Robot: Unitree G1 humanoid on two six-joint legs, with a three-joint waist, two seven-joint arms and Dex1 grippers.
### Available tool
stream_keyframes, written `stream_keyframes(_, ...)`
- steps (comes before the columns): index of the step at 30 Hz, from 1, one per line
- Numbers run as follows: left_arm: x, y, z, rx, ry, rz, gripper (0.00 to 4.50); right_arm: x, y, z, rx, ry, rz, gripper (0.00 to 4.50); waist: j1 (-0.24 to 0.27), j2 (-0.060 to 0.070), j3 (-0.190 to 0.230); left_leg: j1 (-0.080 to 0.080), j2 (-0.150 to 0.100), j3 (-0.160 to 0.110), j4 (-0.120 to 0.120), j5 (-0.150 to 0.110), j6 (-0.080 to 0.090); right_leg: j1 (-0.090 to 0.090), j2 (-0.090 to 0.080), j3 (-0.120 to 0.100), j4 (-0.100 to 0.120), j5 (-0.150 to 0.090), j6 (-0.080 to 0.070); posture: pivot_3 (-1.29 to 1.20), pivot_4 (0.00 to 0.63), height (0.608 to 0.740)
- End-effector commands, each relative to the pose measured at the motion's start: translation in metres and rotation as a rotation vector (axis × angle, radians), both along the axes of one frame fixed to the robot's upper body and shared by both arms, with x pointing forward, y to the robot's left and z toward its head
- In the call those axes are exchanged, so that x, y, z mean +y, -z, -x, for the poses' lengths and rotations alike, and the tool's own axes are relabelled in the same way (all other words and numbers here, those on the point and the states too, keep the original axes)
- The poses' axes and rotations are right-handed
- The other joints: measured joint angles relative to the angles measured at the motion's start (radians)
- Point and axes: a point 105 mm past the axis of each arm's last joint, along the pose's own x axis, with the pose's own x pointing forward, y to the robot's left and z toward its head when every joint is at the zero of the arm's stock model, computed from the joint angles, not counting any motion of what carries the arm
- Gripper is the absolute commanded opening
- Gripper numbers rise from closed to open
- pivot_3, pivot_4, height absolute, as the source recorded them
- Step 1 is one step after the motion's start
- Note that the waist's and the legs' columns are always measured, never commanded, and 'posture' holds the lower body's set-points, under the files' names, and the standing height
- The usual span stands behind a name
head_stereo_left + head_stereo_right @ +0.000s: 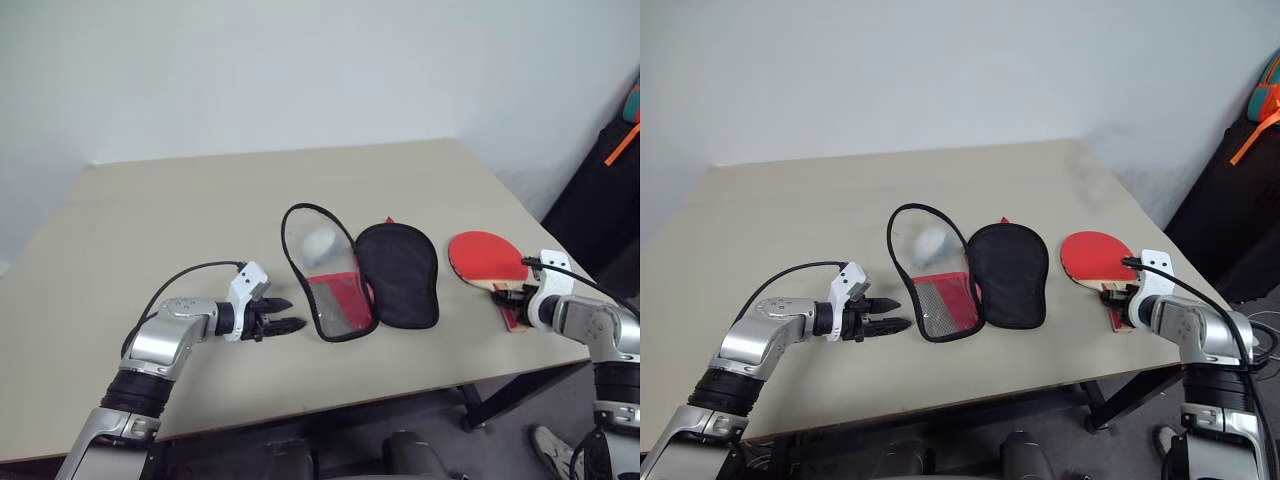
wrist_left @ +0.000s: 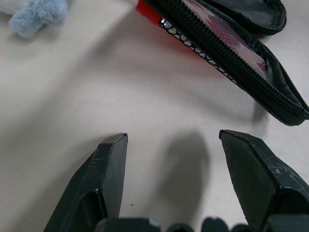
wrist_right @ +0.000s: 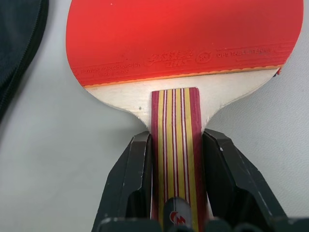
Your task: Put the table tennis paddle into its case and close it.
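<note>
The table tennis paddle (image 1: 487,256) lies flat near the table's right edge, red face up, its striped wooden handle (image 3: 175,121) toward me. My right gripper (image 1: 517,297) is shut on that handle, one black finger (image 3: 133,179) pressed to each side. The case (image 1: 400,275) lies unzipped in the middle of the table: a black half on the right and a red mesh half (image 1: 338,303) on the left, rimmed by black piping. My left gripper (image 1: 290,315) hovers just left of the case, open, with nothing between its fingers (image 2: 108,164).
A small whitish-grey lump (image 1: 320,241) sits inside the piping loop of the case's left half. The beige table (image 1: 150,220) ends close behind the paddle on the right. Beyond that edge stands a dark bag (image 1: 600,200).
</note>
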Motion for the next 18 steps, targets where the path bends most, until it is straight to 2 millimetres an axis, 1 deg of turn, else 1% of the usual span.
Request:
stream_keyframes(1,-0.002,-0.009,-0.006,-0.049,0.007,-0.002,3.25,-0.012,-0.020,-0.015,-0.065,0.112,0.084,1.15,-0.001,0.000,0.000,0.000,0.000,0.000,0.000,0.000,0.000,0.000,0.000,0.000,0.000,0.000,0.000,0.00,0.000,0.740)
stream_keyframes(2,-0.002,-0.009,-0.006,-0.049,0.007,-0.001,3.25,-0.014,-0.023,-0.017,-0.074,0.134,0.099,1.15,-0.001,0.000,0.000,0.000,0.000,0.000,0.000,0.000,0.000,0.000,0.000,0.000,0.000,0.000,0.000,0.00,0.000,0.740)
stream_keyframes(3,-0.003,-0.009,-0.006,-0.048,0.006,0.000,3.25,-0.010,-0.036,-0.025,-0.119,0.173,0.077,1.15,-0.001,0.001,0.000,0.000,0.000,0.000,0.000,0.000,0.001,0.000,0.000,0.000,0.000,0.000,0.000,0.00,0.000,0.740)
stream_keyframes(6,-0.003,-0.009,-0.007,-0.047,0.004,0.000,3.25,0.002,-0.060,-0.038,-0.208,0.221,0.019,1.15,0.000,0.004,0.002,-0.001,0.000,0.000,0.000,0.001,0.001,-0.001,0.000,0.001,0.000,0.001,0.001,0.00,0.000,0.740)
stream_keyframes(8,-0.004,-0.009,-0.006,-0.045,0.008,-0.002,3.25,0.025,-0.077,-0.047,-0.281,0.197,-0.025,1.15,0.000,0.004,0.001,-0.002,0.000,0.000,-0.001,0.001,0.001,-0.002,0.000,0.001,0.000,0.001,0.001,0.00,0.000,0.740)
stream_keyframes(9,-0.004,-0.009,-0.007,-0.045,0.010,-0.005,3.25,0.038,-0.081,-0.049,-0.294,0.176,-0.044,1.15,0.000,0.005,0.001,-0.001,0.000,0.000,-0.002,0.001,0.001,-0.002,0.000,0.001,0.001,0.001,0.001,0.00,0.000,0.740)
stream_keyframes(10,-0.004,-0.009,-0.007,-0.044,0.011,-0.007,3.25,0.047,-0.083,-0.049,-0.298,0.163,-0.054,1.15,0.000,0.005,0.001,-0.001,0.000,-0.001,-0.003,0.001,0.001,-0.002,0.001,0.001,0.001,0.001,0.001,0.00,0.000,0.740)
stream_keyframes(14,-0.005,-0.010,-0.007,-0.044,0.013,-0.005,3.25,0.093,-0.080,-0.045,-0.285,0.062,-0.091,1.15,0.000,0.005,0.001,-0.001,0.000,-0.002,-0.005,0.001,0.001,-0.003,0.002,0.001,0.001,0.001,0.001,0.00,0.000,0.740)
stream_keyframes(16,-0.004,-0.009,-0.007,-0.044,0.011,-0.007,3.25,0.110,-0.074,-0.040,-0.272,0.025,-0.127,1.15,0.001,0.005,0.001,-0.002,0.000,-0.002,-0.005,0.001,0.001,-0.003,0.002,0.001,0.001,0.001,0.000,0.00,0.000,0.740)
stream_keyframes(18,-0.005,-0.008,-0.007,-0.044,0.010,-0.009,3.25,0.119,-0.067,-0.037,-0.260,0.007,-0.141,1.15,0.001,0.005,0.001,-0.002,0.000,-0.002,-0.005,0.001,0.001,-0.003,0.002,0.001,0.001,0.001,0.000,0.00,0.000,0.740)
